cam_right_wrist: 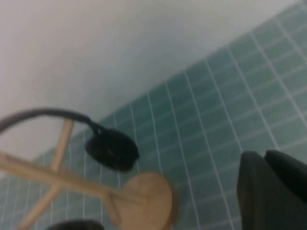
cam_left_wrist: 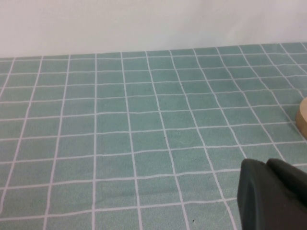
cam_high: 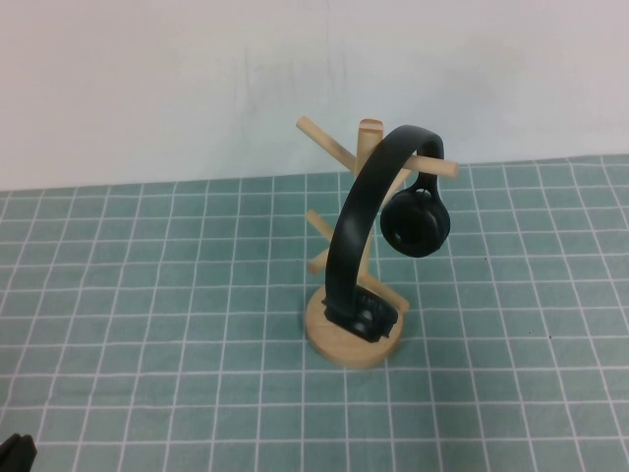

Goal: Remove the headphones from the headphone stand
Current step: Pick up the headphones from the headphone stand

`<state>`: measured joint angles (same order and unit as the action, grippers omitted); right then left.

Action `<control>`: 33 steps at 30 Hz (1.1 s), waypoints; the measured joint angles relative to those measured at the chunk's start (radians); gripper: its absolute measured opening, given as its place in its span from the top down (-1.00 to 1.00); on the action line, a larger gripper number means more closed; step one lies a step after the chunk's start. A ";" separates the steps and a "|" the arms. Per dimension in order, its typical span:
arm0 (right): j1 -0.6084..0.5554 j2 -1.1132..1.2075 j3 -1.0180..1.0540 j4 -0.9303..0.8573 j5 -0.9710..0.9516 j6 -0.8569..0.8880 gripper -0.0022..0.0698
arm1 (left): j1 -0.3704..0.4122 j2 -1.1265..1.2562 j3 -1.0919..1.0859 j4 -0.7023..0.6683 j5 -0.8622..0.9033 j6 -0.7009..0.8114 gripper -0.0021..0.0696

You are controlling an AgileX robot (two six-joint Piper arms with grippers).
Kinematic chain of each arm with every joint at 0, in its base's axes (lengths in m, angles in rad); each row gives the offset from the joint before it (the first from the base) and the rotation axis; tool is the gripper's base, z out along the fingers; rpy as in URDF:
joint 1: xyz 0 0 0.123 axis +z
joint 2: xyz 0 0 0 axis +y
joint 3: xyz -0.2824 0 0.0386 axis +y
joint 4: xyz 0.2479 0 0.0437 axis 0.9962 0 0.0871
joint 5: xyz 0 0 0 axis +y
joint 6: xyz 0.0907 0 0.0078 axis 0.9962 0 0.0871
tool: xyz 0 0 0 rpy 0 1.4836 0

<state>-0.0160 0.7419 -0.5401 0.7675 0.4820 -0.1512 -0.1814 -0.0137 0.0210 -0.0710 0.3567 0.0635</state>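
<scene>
The black headphones point(cam_high: 359, 211) hang on the light wooden headphone stand point(cam_high: 369, 133) in the middle of the mat. The band loops over the top pegs, one ear cup point(cam_high: 416, 221) hangs in the air, and the other hangs in front of the round base point(cam_high: 339, 344). My left gripper point(cam_high: 15, 452) is shut and empty at the near left corner, far from the stand; in the left wrist view point(cam_left_wrist: 266, 163) its fingers are together above the mat. My right gripper point(cam_right_wrist: 264, 154) is shut and empty, apart from the headphones point(cam_right_wrist: 112, 148) and stand point(cam_right_wrist: 146, 199); it is outside the high view.
A green mat with a white grid point(cam_high: 147, 295) covers the table up to a white wall point(cam_high: 197, 79) at the back. The stand's base edge point(cam_left_wrist: 302, 120) shows at the side of the left wrist view.
</scene>
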 joint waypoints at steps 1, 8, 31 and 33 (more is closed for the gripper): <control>0.000 0.026 0.000 0.058 0.033 -0.101 0.96 | 0.000 0.000 0.000 0.000 0.000 0.000 0.96; 0.000 0.242 0.000 0.588 0.331 -0.730 0.96 | 0.000 0.000 0.000 0.000 0.000 0.000 0.96; 0.459 0.662 -0.313 0.967 0.201 -1.143 -0.17 | 0.000 0.000 0.000 0.000 0.000 0.000 0.96; 0.459 0.689 -0.348 0.967 0.201 -1.141 -0.17 | 0.000 0.000 0.000 0.000 0.000 0.000 0.96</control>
<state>0.4426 1.4305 -0.8884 1.7346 0.6832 -1.2921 -0.1814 -0.0137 0.0210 -0.0710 0.3567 0.0635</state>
